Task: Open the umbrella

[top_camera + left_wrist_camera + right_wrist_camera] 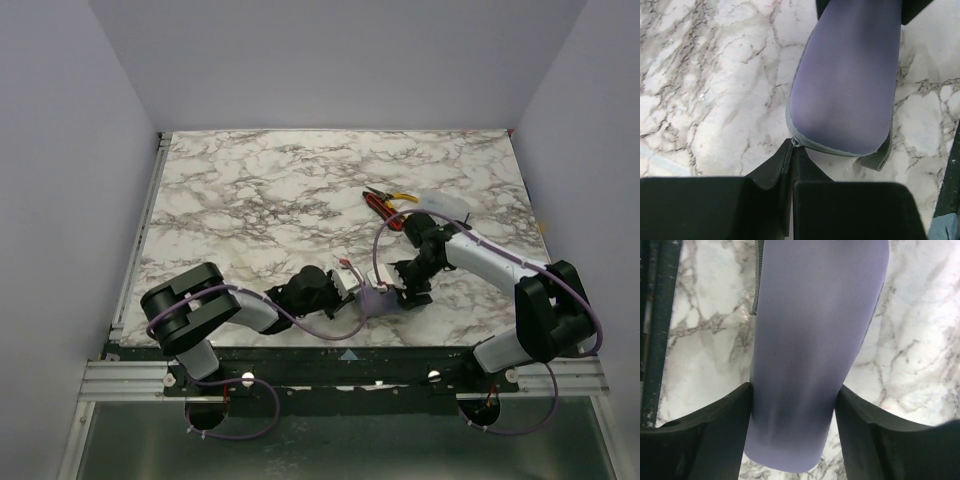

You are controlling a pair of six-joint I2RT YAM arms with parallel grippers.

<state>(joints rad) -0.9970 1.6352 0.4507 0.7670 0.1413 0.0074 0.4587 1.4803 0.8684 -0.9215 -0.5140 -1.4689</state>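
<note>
While the left arm reaches low from its base at the lower left of the overhead view, elbow folded back and forearm running rightward, the left gripper [348, 285] ends at the left end of the lavender case [378, 300]. Its wrist view shows the fingers [770, 175] pressed together, their tips right at the case's zip pull [796, 142]; whether they pinch it I cannot tell. From the lower right, the right arm stretches up and left, then bends its wrist down so that the right gripper [794, 405] straddles the case's other end. One black finger sits at each side, and the gripper is opening. The case lies flat at lower centre of the marble table [250, 190]. The umbrella cannot be made out in any view. Red-and-yellow-handled pliers [390, 203] lie further up, right of centre, well apart from the case. Plain pale walls [60, 150] close in the table on three sides.
</note>
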